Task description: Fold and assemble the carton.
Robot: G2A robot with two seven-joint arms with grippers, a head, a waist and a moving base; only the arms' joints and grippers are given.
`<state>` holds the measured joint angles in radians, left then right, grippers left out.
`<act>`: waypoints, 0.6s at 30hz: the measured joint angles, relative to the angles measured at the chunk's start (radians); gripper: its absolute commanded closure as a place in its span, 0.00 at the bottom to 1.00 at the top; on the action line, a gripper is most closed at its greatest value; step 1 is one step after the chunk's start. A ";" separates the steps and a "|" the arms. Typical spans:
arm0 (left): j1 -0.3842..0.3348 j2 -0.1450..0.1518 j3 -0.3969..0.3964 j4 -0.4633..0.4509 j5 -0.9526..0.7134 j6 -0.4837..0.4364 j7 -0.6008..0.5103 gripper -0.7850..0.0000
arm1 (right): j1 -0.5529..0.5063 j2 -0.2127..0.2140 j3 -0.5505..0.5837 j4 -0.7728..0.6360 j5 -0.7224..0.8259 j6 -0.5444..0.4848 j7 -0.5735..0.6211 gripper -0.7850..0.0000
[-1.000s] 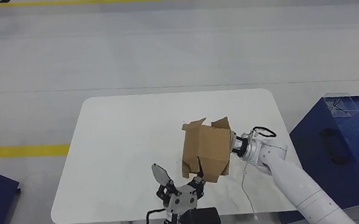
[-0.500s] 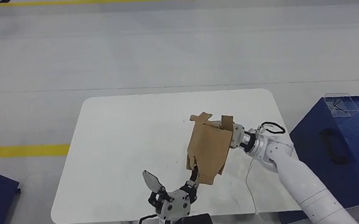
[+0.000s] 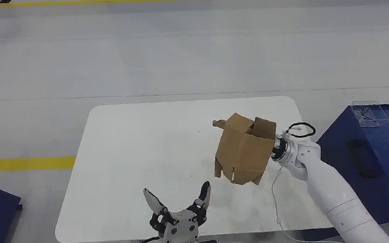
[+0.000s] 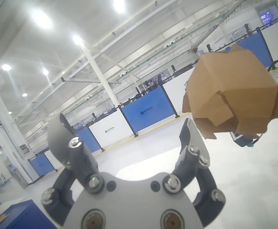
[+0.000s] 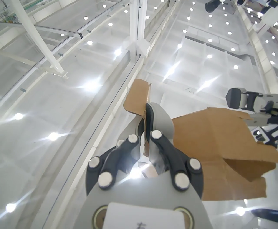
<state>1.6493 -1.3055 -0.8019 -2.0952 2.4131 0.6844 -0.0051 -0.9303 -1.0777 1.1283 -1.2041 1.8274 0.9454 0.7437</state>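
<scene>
A white table [image 3: 115,163] stands on pale grey floor [image 3: 174,46] with yellow lines [image 3: 17,164], blue cabinet [image 3: 385,146] beside.

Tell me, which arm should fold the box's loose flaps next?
Left, probably. The left fingers are open and free near the brown cardboard carton; the right fingers are shut on a flap, holding it up.

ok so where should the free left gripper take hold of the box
Probably by a loose bottom flap, coming from below on the robot's side. The right gripper pinches a top flap and holds the box tilted above the table, so its half-folded bottom faces the open left gripper; a thin flap edge fits better than the wide body.
</scene>
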 measured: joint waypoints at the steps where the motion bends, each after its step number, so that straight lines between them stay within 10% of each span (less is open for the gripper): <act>1: -0.003 0.002 0.005 0.002 0.002 -0.009 0.008 0.00 | 0.006 -0.002 -0.003 0.008 0.020 0.022 -0.009 1.00; 18: -0.132 -0.015 0.128 0.096 0.088 -0.024 -0.082 0.00 | 0.022 -0.017 -0.049 0.021 0.119 0.067 -0.095 1.00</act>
<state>1.5172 -1.3205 -0.6740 -1.9992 2.5013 0.6602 -0.0872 -0.9084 -1.0943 1.0792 -1.1826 1.9468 1.0123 0.6488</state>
